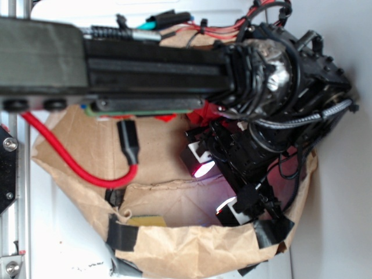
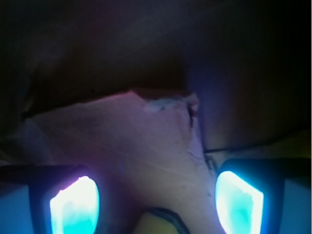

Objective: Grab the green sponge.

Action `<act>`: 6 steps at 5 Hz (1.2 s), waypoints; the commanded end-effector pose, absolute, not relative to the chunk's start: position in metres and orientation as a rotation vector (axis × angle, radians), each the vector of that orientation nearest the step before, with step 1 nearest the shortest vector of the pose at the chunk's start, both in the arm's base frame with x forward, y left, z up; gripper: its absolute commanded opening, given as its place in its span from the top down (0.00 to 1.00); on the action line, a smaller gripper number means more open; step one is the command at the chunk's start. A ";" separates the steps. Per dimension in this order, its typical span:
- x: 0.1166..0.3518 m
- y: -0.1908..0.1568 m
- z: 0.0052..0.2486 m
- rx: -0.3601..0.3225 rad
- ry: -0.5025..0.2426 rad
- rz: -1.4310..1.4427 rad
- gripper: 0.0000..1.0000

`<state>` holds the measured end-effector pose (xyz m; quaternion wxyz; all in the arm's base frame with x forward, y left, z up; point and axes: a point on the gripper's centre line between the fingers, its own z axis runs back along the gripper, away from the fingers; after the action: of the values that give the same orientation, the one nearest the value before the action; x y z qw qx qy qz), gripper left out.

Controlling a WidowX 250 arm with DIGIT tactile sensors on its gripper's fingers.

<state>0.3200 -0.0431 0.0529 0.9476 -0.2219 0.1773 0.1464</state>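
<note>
**Sponge low between my pads, nothing gripped**

The green sponge (image 2: pixel 158 222) sits at the bottom edge of the wrist view: rounded yellow face with a thin dark rim, only its top showing. It lies between my two glowing pads (image 2: pixel 75 207), about midway, touching neither as far as I can see. My gripper (image 2: pixel 157 207) has its jaws spread wide, released. Beyond the sponge: torn brown paper (image 2: pixel 146 141), then dark. In the exterior view the sponge is probably the yellow-green sliver (image 1: pixel 145 221) by the black tape (image 1: pixel 122 233) on the paper bag (image 1: pixel 192 247); too small to be sure. My gripper (image 1: pixel 216 187) hangs inside the bag, right of that sliver. Red cable (image 1: pixel 75 165) drapes left of it.
</note>
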 end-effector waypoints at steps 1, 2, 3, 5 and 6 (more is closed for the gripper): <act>0.332 -0.057 0.076 -0.453 0.273 0.199 0.00; 0.332 -0.057 0.076 -0.453 0.273 0.199 0.00; 0.332 -0.057 0.076 -0.453 0.273 0.199 0.00; 0.315 -0.056 0.078 -0.441 0.283 0.156 0.00; 0.297 -0.055 0.085 -0.445 0.284 0.116 0.00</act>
<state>0.2928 -0.0509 0.0634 0.9560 -0.2179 0.1773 0.0843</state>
